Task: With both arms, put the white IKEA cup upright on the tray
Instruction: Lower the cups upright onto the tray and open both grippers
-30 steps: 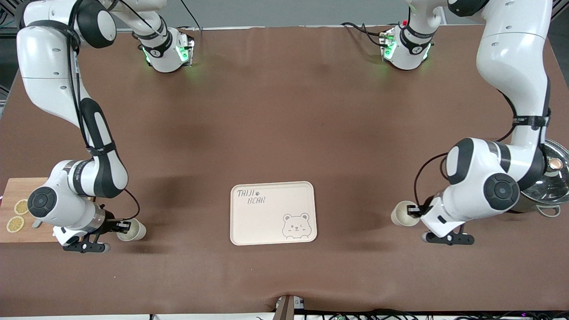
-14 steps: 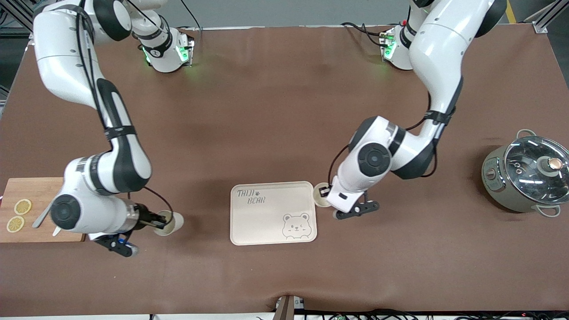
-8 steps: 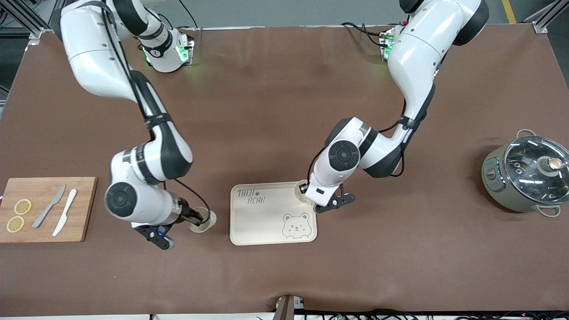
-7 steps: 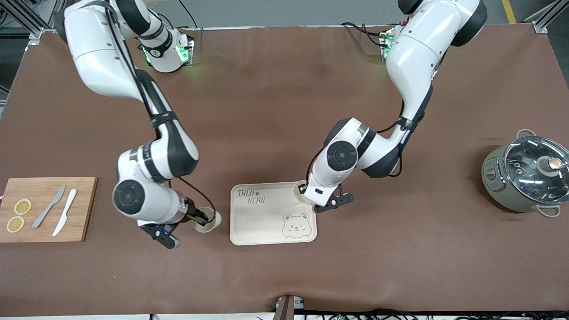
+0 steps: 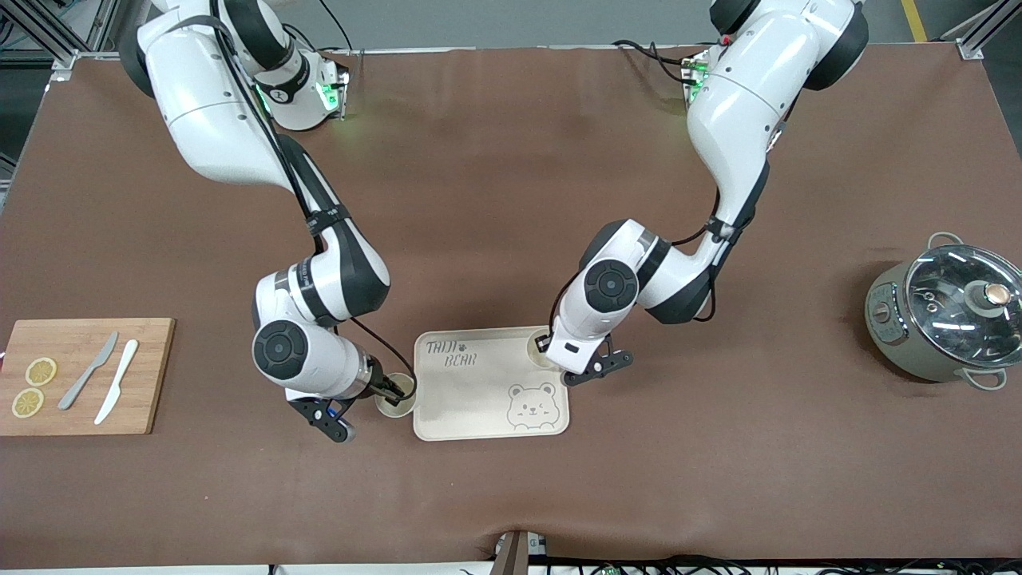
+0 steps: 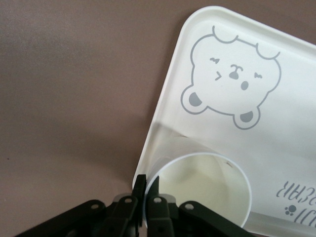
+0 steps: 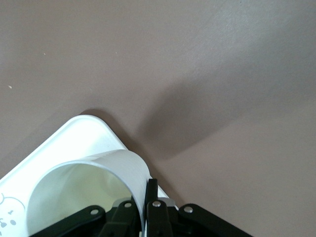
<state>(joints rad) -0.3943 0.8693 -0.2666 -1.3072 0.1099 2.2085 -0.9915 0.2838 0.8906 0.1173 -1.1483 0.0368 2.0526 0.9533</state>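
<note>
both arms were carrying cups to the tray [image 5: 487, 415]: left gripper [image 5: 545, 345] pinched one cup [image 5: 536, 352] over its corner, right gripper [image 5: 397, 390] pinched another cup [image 5: 397, 397] beside its edge; next, lower and release upright.

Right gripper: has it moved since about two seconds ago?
Yes. The right gripper, shut on a white cup, has travelled from beside the cutting board toward the left arm's end, reaching the tray edge.
</note>
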